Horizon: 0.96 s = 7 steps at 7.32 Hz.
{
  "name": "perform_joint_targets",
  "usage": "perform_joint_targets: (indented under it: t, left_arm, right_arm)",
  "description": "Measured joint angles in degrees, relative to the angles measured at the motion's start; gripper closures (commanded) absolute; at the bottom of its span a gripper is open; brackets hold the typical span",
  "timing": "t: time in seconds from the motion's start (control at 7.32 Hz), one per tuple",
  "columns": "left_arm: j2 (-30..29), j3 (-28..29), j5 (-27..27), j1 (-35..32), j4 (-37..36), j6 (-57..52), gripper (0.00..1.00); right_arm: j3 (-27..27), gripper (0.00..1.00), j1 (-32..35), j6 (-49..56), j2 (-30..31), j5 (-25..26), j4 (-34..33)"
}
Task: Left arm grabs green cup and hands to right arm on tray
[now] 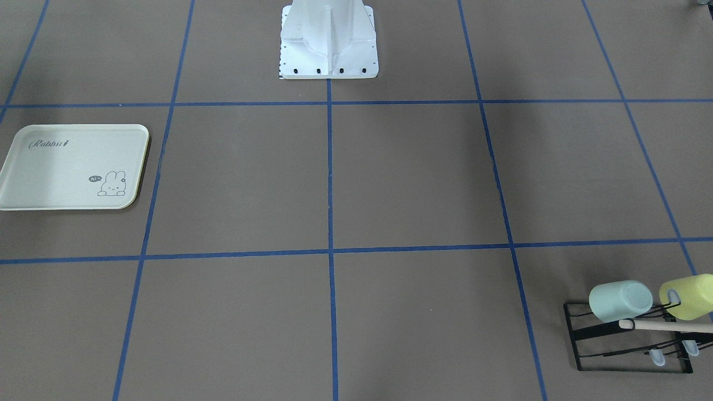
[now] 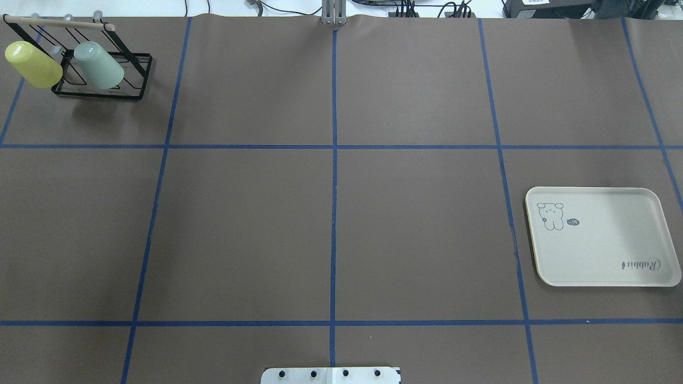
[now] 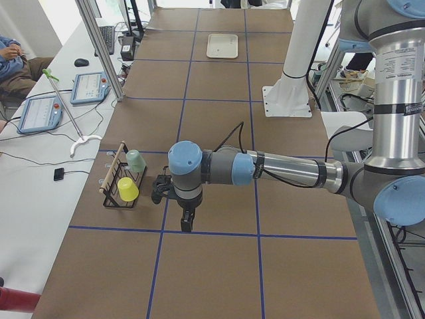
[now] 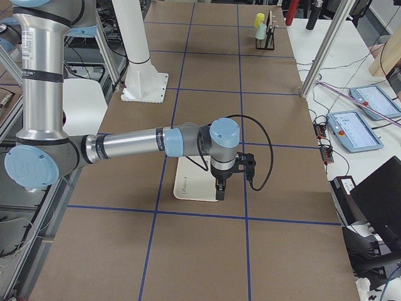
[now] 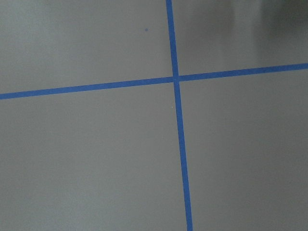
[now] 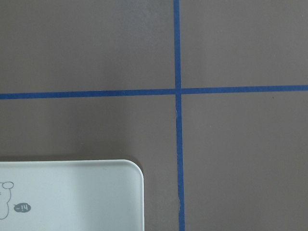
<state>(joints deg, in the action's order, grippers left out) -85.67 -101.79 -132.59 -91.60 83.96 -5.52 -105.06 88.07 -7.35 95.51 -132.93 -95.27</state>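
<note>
The pale mint-green cup (image 1: 620, 300) hangs tilted on a black wire rack (image 1: 629, 341), also in the overhead view (image 2: 98, 65) and the left side view (image 3: 135, 159). The cream tray (image 2: 603, 240) lies bare at the table's other end (image 1: 55, 167); its corner shows in the right wrist view (image 6: 72, 192). My left gripper (image 3: 188, 222) points down over the table, a short way from the rack. My right gripper (image 4: 220, 191) points down by the tray's edge (image 4: 191, 182). Both show only in side views, so I cannot tell whether they are open or shut.
A yellow-green cup (image 1: 688, 296) hangs on the same rack beside the mint one, under a wooden bar (image 2: 58, 22). The white robot base (image 1: 328, 42) stands at mid-table edge. Blue tape lines grid the brown table. An operator desk with tablets runs along one side of the table.
</note>
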Motion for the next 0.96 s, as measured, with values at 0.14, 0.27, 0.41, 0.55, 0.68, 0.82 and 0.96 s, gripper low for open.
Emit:
perform_joint_targets:
  t: [0.14, 0.27, 0.41, 0.55, 0.68, 0.82, 0.96]
  left_arm:
    - [0.18, -0.20, -0.02, 0.00, 0.13, -0.08, 0.00]
    - [0.52, -0.71, 0.07, 0.03, 0.33, -0.19, 0.00]
    - [0.73, -1.22, 0.29, 0.07, 0.61, -0.23, 0.00]
    - [0.88, -1.74, 0.24, 0.09, 0.94, -0.22, 0.00]
    - [1.00, -1.80, 0.02, 0.10, 1.22, -0.26, 0.00]
    - [1.00, -1.64, -0.14, 0.13, 1.73, -0.35, 0.00]
    - [1.01, -1.66, -0.68, 0.16, 2.71, -0.35, 0.00]
  right_arm:
    - [0.02, 0.00, 0.00, 0.01, 0.19, -0.01, 0.05]
    - [0.03, 0.00, 0.00, -0.05, 0.16, 0.03, 0.11]
    - [0.03, 0.00, -0.03, -0.18, 0.14, 0.05, 0.22]
    - [0.03, 0.00, -0.12, -0.34, 0.05, -0.06, 0.29]
    - [0.18, 0.00, -0.22, -0.43, 0.00, -0.14, 0.35]
    - [0.65, 0.00, -0.32, -0.34, 0.06, -0.10, 0.83]
    - [1.53, 0.00, -0.38, -0.21, 0.15, -0.16, 2.15]
